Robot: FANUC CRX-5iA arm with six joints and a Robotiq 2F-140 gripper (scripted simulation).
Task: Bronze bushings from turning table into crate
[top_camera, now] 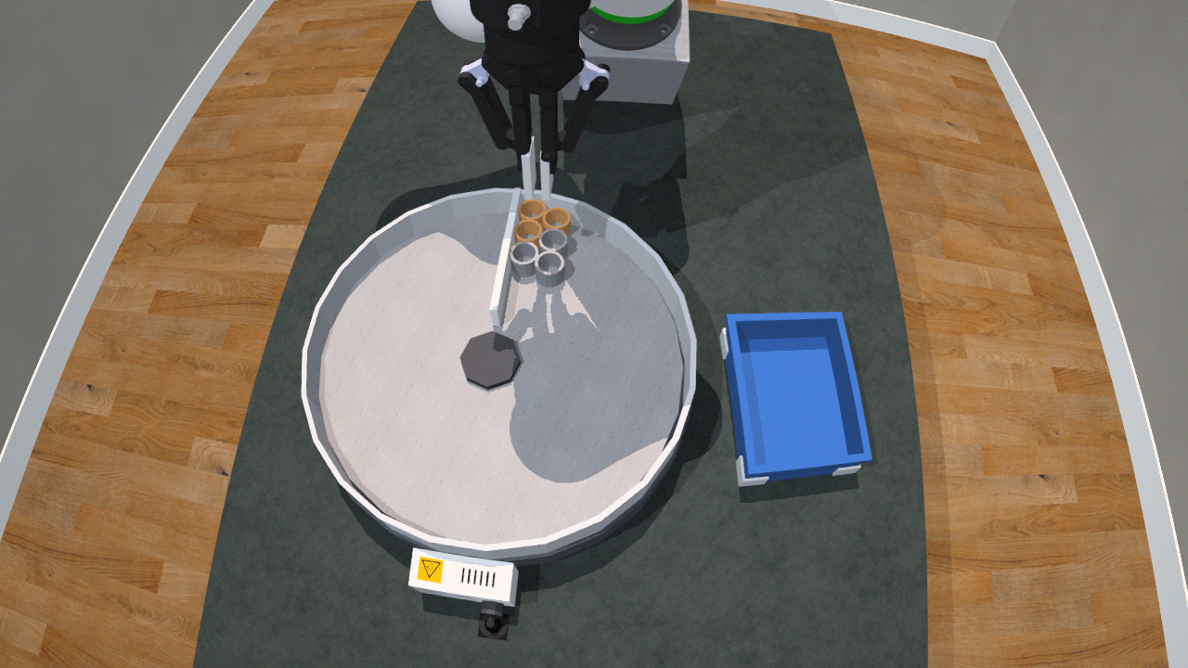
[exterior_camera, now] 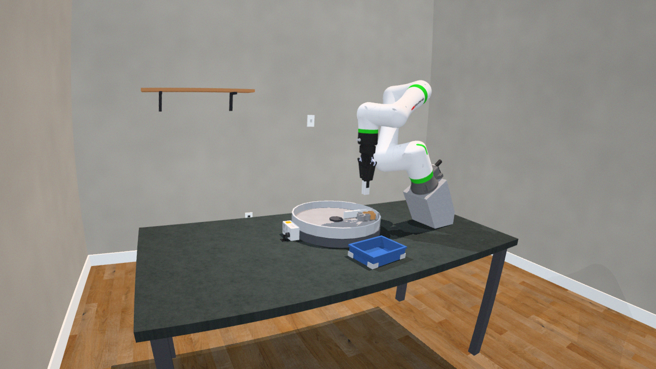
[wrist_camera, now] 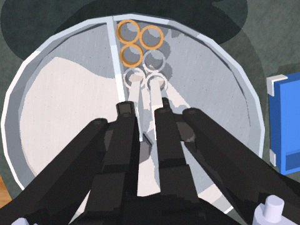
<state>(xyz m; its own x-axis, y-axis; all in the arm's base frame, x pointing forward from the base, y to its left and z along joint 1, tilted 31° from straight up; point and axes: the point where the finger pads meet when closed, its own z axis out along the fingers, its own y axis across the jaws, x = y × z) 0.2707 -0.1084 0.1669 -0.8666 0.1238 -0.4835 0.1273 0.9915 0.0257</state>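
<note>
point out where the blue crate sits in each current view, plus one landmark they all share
Top: the blue crate is right of the turning table.
Exterior: lower centre-right, in front of the turning table.
Wrist: right edge, partly cut off.
Shared landmark: the turning table's round rim.
</note>
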